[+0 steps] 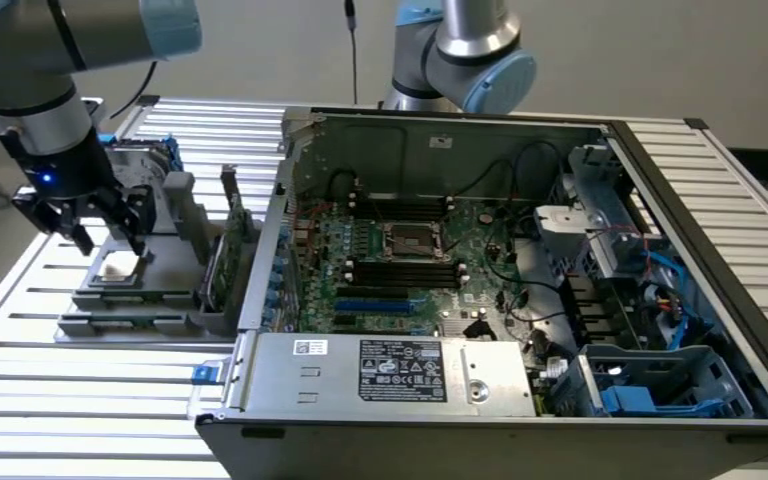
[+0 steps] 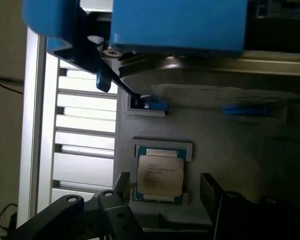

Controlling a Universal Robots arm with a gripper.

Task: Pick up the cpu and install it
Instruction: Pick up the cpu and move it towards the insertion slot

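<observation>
— report the cpu's position.
— i see the cpu [image 2: 160, 172] lying flat, metal lid up, in the recess of a grey holder [image 1: 117, 296]. the holder stands on the bench [image 1: 77, 400] at the exterior view's left. it is well apart from the open computer case [image 1: 491, 450] and the socket [image 1: 411, 238] on the green board [image 1: 471, 225].
— state of the jaws?
— released. the jaws are spread low over the holder, with the fingers [image 2: 122, 182] one on either side of the chip. i see a gap at each side, so no contact that i can make out. nothing is held.
— how will it handle?
— my judgement: light, stiff and flat, with a smooth lid that offers little friction. the underside is likely fragile. i would grip only two opposite edges, squarely, with modest force, and keep it level. the holder's lips guard two sides of the recess. the other two edges are free, and the fingers stand there.
</observation>
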